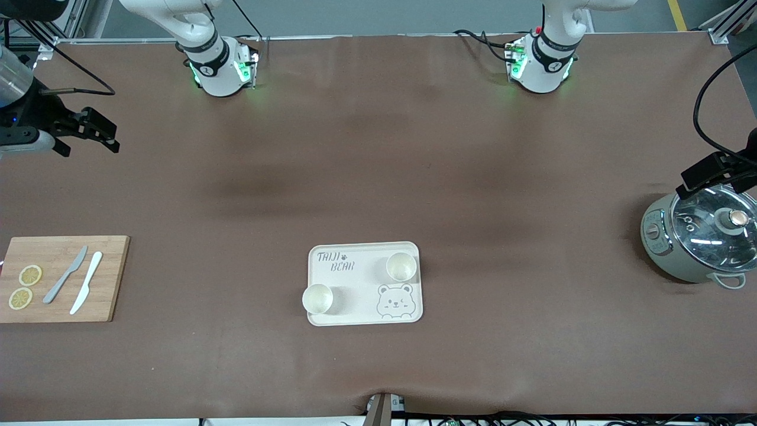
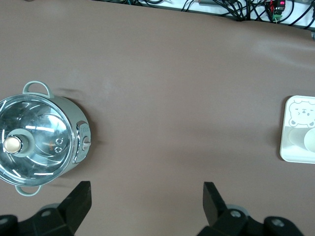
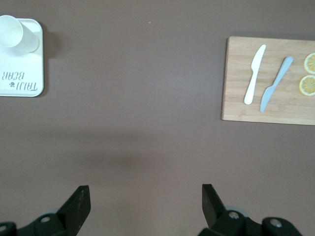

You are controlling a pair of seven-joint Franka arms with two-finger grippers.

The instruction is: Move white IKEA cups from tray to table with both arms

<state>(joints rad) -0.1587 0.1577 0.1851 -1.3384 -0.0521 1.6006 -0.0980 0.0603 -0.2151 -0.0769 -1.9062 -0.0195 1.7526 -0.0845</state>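
Note:
Two white IKEA cups stand upright on the cream bear tray [image 1: 361,287] in the middle of the table. One cup [image 1: 401,266] is at the tray's corner toward the left arm's end. The second cup [image 1: 317,298] is at the tray's edge toward the right arm's end, nearer the front camera. My right gripper [image 1: 89,144] hangs open and holds nothing over bare table at the right arm's end; its wrist view catches a cup [image 3: 17,33] on the tray [image 3: 22,73]. My left gripper [image 1: 704,177] hangs open and holds nothing at the left arm's end, high above the table.
A grey pot with a glass lid [image 1: 704,236] stands at the left arm's end, also seen in the left wrist view [image 2: 39,145]. A wooden cutting board [image 1: 62,278] with two knives [image 1: 77,281] and two lemon slices [image 1: 26,287] lies at the right arm's end.

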